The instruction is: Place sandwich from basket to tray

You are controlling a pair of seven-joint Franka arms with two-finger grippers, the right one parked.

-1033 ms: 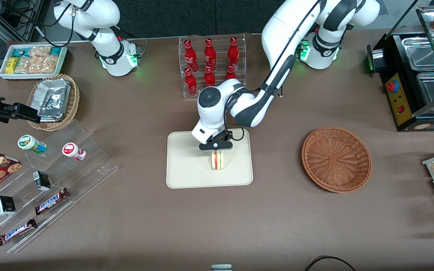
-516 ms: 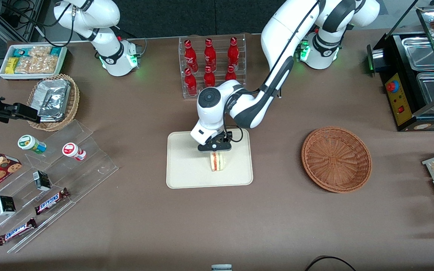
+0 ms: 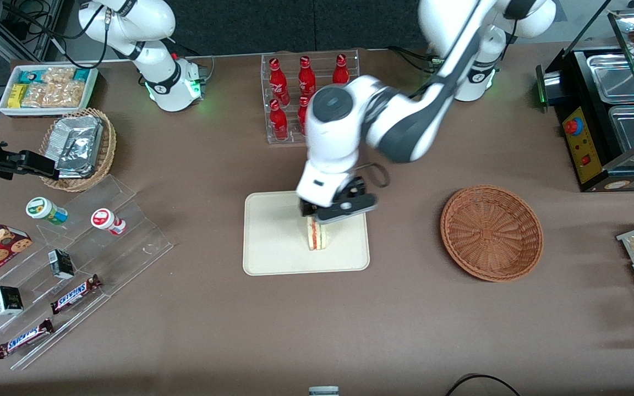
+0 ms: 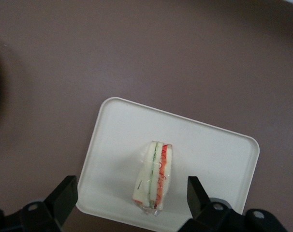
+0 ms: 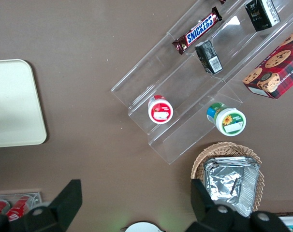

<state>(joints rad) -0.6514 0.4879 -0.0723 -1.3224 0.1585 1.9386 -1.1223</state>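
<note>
Sandwich (image 3: 317,237) on the tray (image 3: 273,242), standing on edge with its red-orange and green filling stripes facing up toward the wrist camera (image 4: 155,177), touched by nothing. Wrapped, perhaps, in clear film, going by a faint sheen at its narrow end in the wrist view, though hard to be sure. Gripper (image 3: 334,210) above the tray and above the sandwich, just farther from the front camera than it, with fingers (image 4: 64,195) spread wide, one on each side of the sandwich and well apart from it, gripping nothing. Tray (image 4: 209,145) flat on the brown table (image 3: 317,319), its cream surface bare apart from the sandwich. Basket (image 3: 491,232) of reddish-brown wicker near the tray, toward the working arm's end of the table, with nothing in it. Rack of red bottles (image 3: 306,88) farther from the front camera than the tray, partly hidden by the working arm. Toward the parked arm's end: a smaller tan basket with foil packs (image 3: 77,147), a clear stepped stand (image 3: 102,231) with chocolate bars (image 3: 76,293) and small jars (image 3: 107,220), and a white box of snack packets (image 3: 48,89).
</note>
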